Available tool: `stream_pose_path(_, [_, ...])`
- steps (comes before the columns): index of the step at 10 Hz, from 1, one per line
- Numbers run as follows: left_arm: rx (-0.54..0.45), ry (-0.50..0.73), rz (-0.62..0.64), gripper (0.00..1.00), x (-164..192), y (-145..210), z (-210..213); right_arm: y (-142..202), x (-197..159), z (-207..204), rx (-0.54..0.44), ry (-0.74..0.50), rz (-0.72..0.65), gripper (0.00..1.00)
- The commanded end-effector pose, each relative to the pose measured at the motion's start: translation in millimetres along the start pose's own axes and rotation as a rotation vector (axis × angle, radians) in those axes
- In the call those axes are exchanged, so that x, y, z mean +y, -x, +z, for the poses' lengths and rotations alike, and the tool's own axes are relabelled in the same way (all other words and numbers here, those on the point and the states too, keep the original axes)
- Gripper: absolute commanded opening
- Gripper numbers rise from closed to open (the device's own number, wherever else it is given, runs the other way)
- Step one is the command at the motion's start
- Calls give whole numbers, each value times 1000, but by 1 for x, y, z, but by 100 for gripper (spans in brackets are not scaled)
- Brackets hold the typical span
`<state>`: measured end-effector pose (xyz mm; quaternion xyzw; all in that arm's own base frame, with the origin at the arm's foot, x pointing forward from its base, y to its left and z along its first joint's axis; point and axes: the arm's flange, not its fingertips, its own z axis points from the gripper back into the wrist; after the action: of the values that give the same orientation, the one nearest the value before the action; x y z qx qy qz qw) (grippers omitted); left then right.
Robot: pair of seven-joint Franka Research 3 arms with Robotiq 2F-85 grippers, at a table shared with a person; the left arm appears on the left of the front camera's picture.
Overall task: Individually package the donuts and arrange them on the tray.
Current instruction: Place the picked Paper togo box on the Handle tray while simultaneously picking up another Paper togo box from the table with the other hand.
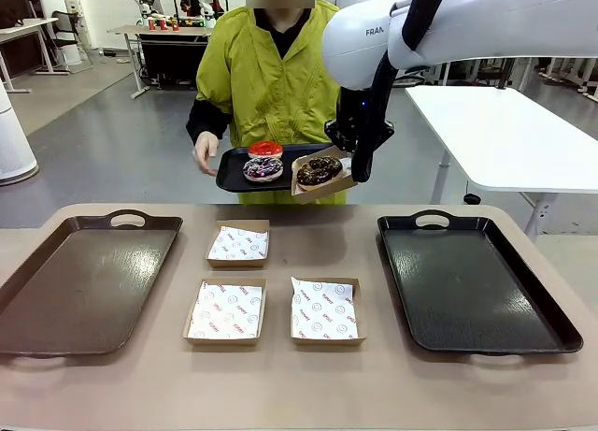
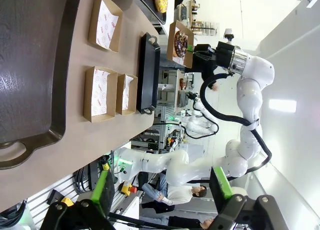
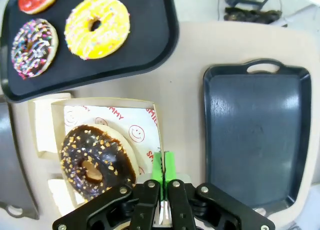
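Note:
My right gripper [image 1: 358,169] is shut on the right rim of a cardboard box [image 1: 322,190] and holds it in the air above the table's far edge. The chocolate-brown sprinkled donut [image 1: 320,170] lies in that box. In the right wrist view the green pads [image 3: 162,169] pinch the box wall [image 3: 156,121] beside the chocolate donut [image 3: 95,162]. A person holds a black serving tray [image 1: 229,174] with the red donut [image 1: 265,149] and the purple donut [image 1: 263,168]; the yellow donut [image 3: 97,26] lies there too. My left gripper [image 2: 162,187] is open, off the table's left side.
Three paper-lined boxes stand mid-table: one behind [image 1: 238,243], two in front [image 1: 225,310] [image 1: 324,310]. A brown tray [image 1: 84,281] lies at the left and a black tray [image 1: 472,281] at the right. The person's hand [image 1: 206,152] grips the serving tray.

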<state>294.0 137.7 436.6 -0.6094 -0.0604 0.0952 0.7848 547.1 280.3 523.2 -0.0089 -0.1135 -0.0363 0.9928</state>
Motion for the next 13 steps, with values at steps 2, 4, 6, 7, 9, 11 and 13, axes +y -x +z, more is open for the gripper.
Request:
stream_pose_path(2, [45,-203,-27,100,-61,-34,-25,20,-76,-1,50,-38,-1,2])
stream_pose_path(4, [102,-380,-36,100,-109,-64,-56,30,-135,-10,68,-66,-57,2])
stream_pose_path(6, [117,-537,-29,100,-137,-87,-97,38,-182,-21,44,-65,-83,2])
stream_pose_path(7, [129,-630,-33,100,-144,-97,-123,41,-203,-27,24,-66,-95,2])
stream_pose_path(9, [137,-831,-62,100,-143,-112,-179,43,-233,-41,-18,-72,-117,2])
stream_pose_path(11, [104,-985,-111,100,-137,-129,-229,45,-244,-57,-12,-72,-141,2])
stream_pose_path(13, [65,-1066,-155,100,-127,-145,-275,53,-249,-75,-2,-87,-177,2])
